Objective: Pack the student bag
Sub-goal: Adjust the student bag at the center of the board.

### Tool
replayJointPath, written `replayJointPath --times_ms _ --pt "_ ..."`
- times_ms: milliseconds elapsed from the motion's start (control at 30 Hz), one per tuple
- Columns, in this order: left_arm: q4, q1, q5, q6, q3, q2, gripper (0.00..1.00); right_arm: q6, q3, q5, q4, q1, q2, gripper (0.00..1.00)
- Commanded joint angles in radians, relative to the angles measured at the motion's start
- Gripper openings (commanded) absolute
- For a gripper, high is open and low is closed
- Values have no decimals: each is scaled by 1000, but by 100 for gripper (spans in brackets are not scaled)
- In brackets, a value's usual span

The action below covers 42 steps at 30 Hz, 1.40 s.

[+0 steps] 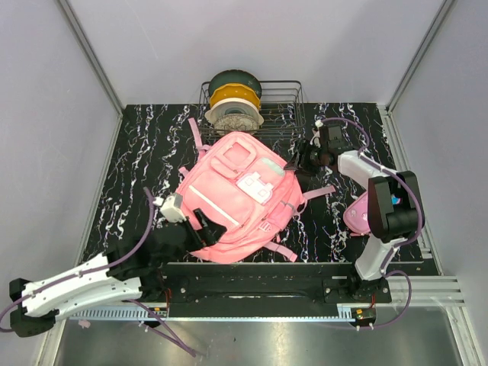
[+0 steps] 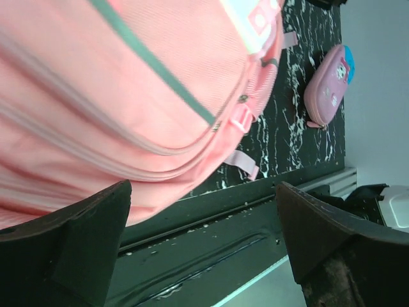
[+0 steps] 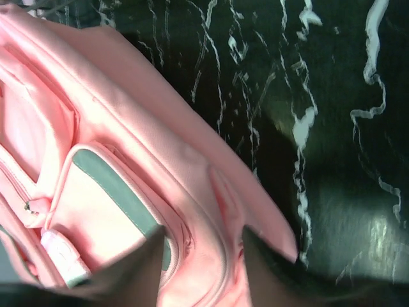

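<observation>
The student bag [image 1: 236, 194], a big soft pink backpack, lies flat in the middle of the black marbled table, front pockets up. My left gripper [image 1: 204, 226] is at its near left edge; in the left wrist view it [image 2: 204, 246] is open wide, with only the table's front rail between the fingers [image 2: 70, 246] and the bag [image 2: 115, 96] just above them. My right gripper [image 1: 303, 158] is at the bag's far right corner. In the right wrist view it [image 3: 203, 268] is down on the pink fabric [image 3: 192, 192], jaws apart astride a raised seam beside a grey-trimmed pocket.
A small pink pencil case [image 1: 357, 215] with a blue end lies right of the bag, near the right arm's base; it also shows in the left wrist view [image 2: 327, 83]. A wire dish rack holding plates and bowls stands at the table's back edge.
</observation>
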<state>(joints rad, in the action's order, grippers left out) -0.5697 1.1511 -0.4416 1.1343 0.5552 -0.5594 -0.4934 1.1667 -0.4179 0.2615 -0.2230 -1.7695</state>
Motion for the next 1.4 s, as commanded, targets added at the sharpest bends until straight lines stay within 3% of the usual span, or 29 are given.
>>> replayJointPath --times_ms 0,100,133,433,567,733,833,933,1100,1267,1367 --pt "-145 1 -118 82 -34 142 99 42 28 -126 -103 20 -57 42" --pt "-199 1 -150 76 -6 154 99 10 19 -240 -151 34 -85 6" --pt "-202 1 -155 68 2 150 99 -2 11 -246 -172 39 -87 1" --pt "-173 1 -118 -41 97 -17 99 -57 -70 -205 -246 54 7 0" --pt "-125 1 -108 -62 98 -39 99 -77 -113 -32 -209 86 87 0" --pt "-102 1 -120 -73 95 -20 99 -220 -271 101 -211 253 232 0" --pt "-101 1 -128 -80 103 -22 99 -278 -386 181 -200 269 361 0" --pt "-90 1 -112 -106 126 -59 99 -359 -517 153 -234 264 471 0" --pt "-20 5 -16 -175 256 -298 99 -490 -708 208 -246 255 660 0" --pt "60 65 27 -240 447 -598 99 -507 -696 249 -173 252 760 0" --pt "135 82 81 -243 483 -696 99 -510 -693 258 -142 240 792 0"
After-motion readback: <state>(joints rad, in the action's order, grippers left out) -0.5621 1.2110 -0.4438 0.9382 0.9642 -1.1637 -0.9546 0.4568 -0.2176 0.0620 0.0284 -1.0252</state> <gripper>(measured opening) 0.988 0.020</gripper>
